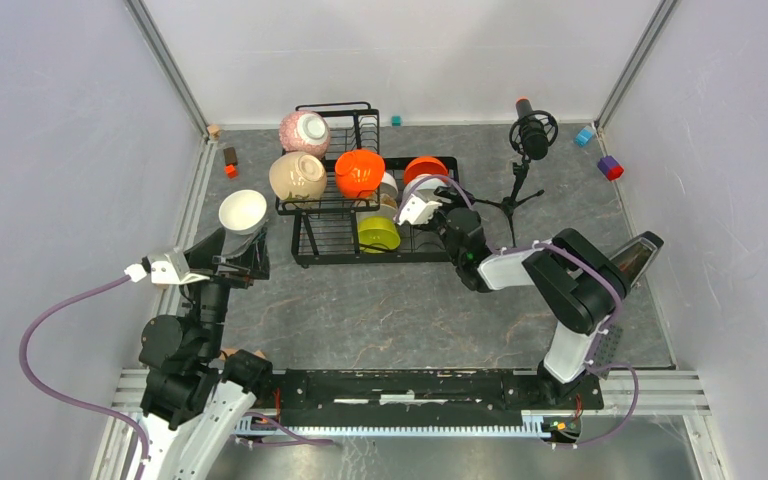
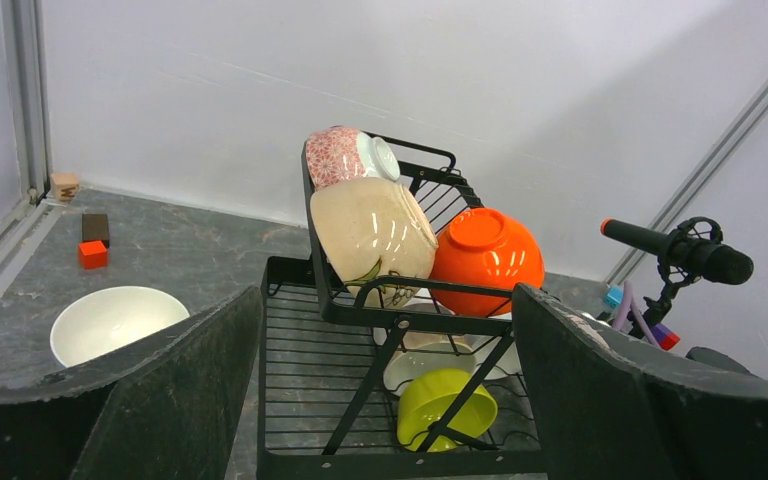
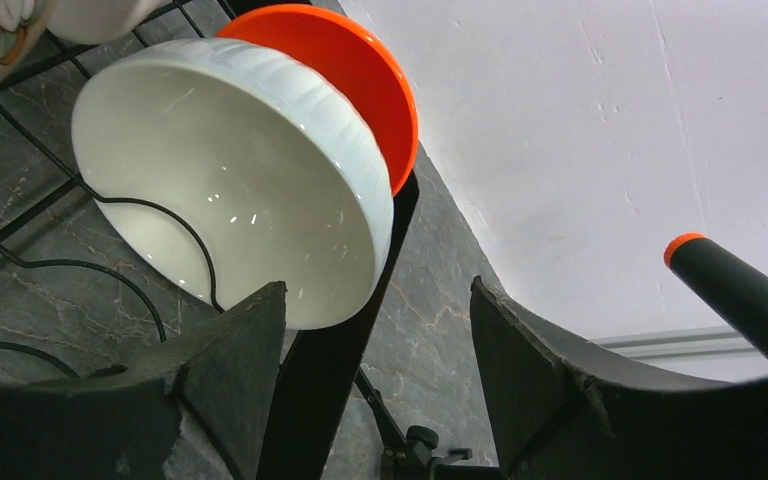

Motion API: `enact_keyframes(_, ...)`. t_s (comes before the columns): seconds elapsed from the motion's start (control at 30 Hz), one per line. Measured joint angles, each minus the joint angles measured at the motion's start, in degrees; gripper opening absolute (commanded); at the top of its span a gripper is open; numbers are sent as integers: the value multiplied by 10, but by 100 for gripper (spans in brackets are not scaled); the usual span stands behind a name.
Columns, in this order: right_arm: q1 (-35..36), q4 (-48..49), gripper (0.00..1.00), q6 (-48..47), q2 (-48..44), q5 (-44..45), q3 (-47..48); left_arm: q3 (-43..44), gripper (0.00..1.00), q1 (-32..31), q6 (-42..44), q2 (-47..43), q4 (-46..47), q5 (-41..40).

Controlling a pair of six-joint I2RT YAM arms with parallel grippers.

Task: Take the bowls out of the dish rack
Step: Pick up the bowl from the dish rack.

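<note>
Presently, right gripper (image 3: 377,290): jaws apart on either side of the lower rim of a white ribbed bowl (image 3: 230,190); no firm grip shows.
White ribbed bowl: stands on edge at the right end of the dish rack (image 1: 360,262), in the lower tray, with an orange bowl (image 3: 360,70) just behind it.
Left gripper (image 2: 385,292): jaws spread wide, holding nothing, facing the rack's left end.
Plain white bowl (image 1: 243,210): upright on the surface (image 1: 410,310), outside the rack, just beside the left gripper.
Upper shelf: pink-patterned bowl (image 1: 305,130), beige bowl (image 1: 297,177) and second orange bowl (image 1: 359,172), all tipped on their sides, close together.
Lower tray: lime green bowl (image 1: 378,233) below the shelf.
Microphone (image 1: 532,135): on a tripod, right of the rack.
</note>
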Motion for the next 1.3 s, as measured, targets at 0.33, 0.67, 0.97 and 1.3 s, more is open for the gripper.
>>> enact_keyframes(0.33,-3,60,58,-17,48,29,12,0,100,0,0,0,0,2)
enact_keyframes(0.67,-5,88,41,-20,67,32,19,0,100,0,0,0,0,3)
enact_keyframes(0.97,-5,101,29,-18,71,34,19,-1,100,-3,0,0,0,3)
enact_keyframes(1.3,0,113,25,-18,79,39,19,-2,100,-6,0,0,0,3)
